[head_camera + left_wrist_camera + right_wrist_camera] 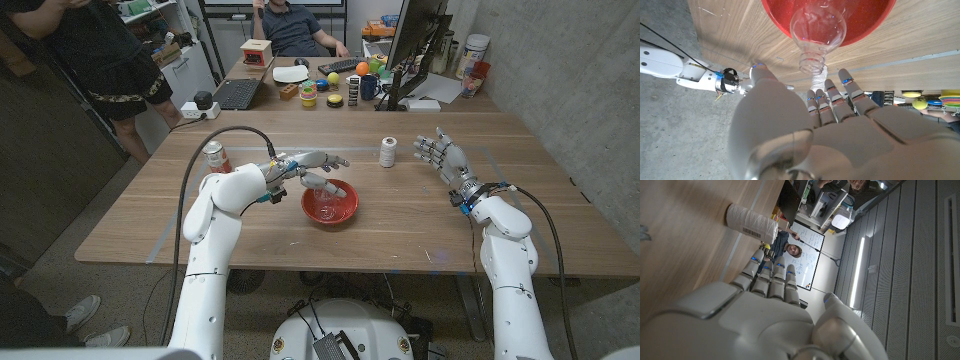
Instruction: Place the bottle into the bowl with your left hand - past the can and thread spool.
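The clear plastic bottle lies inside the red bowl, and in the left wrist view its open neck sticks out over the bowl's rim toward the left hand. In the head view the bottle looks like a pale glassy shape against the red inside of the bowl, which stands on the wooden table near the middle, a little to the robot's left. The left hand hovers just beside the far left edge of the bowl, fingers stretched out and apart from each other, and it holds nothing; the left wrist view shows a small gap between its fingertips and the bottle's neck. The red can stands upright behind the left forearm, near the table's left side. The white thread spool stands upright beyond the bowl, between the two hands, and in the right wrist view the spool has a barcode label on its side. The right hand is raised over the table on the right, well apart from the bowl, with fingers spread and nothing in it. At the far end of the table there are a laptop, a monitor and several small colourful things, and a person sits behind them, while another person stands at the left
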`<control>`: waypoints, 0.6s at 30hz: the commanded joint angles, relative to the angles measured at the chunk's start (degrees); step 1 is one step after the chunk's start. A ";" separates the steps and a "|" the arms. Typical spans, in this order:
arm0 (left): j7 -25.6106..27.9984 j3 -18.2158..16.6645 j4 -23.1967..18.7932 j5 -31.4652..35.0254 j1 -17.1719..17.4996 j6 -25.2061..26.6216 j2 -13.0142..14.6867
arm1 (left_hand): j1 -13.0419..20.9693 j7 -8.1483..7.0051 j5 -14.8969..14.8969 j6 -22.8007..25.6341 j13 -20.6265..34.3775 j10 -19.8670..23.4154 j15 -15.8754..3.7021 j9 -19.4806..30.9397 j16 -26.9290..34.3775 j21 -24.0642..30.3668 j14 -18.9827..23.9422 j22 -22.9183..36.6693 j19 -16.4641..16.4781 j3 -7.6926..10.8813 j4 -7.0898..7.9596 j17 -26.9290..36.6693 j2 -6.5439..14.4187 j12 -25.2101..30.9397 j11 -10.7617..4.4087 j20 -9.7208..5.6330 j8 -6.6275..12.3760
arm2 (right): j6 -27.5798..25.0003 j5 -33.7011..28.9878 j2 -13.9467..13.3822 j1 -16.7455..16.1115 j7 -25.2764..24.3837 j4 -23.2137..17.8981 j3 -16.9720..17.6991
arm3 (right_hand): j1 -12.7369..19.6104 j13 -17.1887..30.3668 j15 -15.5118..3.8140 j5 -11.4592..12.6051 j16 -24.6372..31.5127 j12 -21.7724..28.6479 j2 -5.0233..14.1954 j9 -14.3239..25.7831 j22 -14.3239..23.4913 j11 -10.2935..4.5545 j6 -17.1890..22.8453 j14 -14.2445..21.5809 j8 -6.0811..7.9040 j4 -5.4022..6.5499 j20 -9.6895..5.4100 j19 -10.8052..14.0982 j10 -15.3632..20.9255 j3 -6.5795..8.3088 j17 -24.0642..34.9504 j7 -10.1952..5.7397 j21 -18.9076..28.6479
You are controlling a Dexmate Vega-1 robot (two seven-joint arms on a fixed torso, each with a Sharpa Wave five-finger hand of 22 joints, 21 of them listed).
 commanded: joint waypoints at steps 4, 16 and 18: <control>0.81 -0.75 -1.75 -1.40 -0.06 -0.27 -1.29 | -0.90 -0.13 0.55 0.04 0.26 -0.24 -2.43 0.25 0.56 -0.38 -0.38 0.09 -0.48 -0.77 0.26 0.12 -0.14 0.40 -0.41 0.11 0.41 | 0.31 0.24 -0.10 0.04 0.06 0.54 0.16 | 0.17 0.10 0.22 0.33 0.28 0.42 -0.34 0.17 0.11 0.13 0.10 0.30 0.38 0.13 -0.07 0.37 0.27 -0.40 0.10 0.22 -0.23; 2.81 -0.62 -2.35 -0.90 -0.16 -1.17 -2.10 | -2.11 -0.04 0.66 -0.17 0.22 -0.23 -2.27 0.20 0.44 -0.87 -0.80 0.06 -1.47 -1.58 0.86 0.00 -0.59 0.55 -0.30 0.54 0.48 | 0.46 0.44 -0.31 0.19 0.29 0.90 0.37 | 0.12 0.10 0.25 0.37 0.28 0.45 -0.38 0.17 0.12 0.33 0.18 0.31 0.41 0.20 -0.18 0.37 0.38 -0.60 0.10 0.24 -0.39; 1.46 -0.74 -2.39 -2.04 -0.62 -0.55 -2.24 | -2.49 -0.06 0.69 -0.24 0.20 -0.56 -1.91 0.19 0.20 -1.21 -1.51 0.05 -2.24 -1.85 1.03 -0.06 -0.80 0.47 -0.11 1.05 0.50 | 0.54 0.58 -0.24 0.24 0.25 1.02 0.46 | 0.11 0.10 0.23 0.38 0.28 0.47 -0.38 0.17 0.12 0.32 0.22 0.32 0.42 0.21 -0.17 0.35 0.42 -0.62 0.10 0.25 -0.42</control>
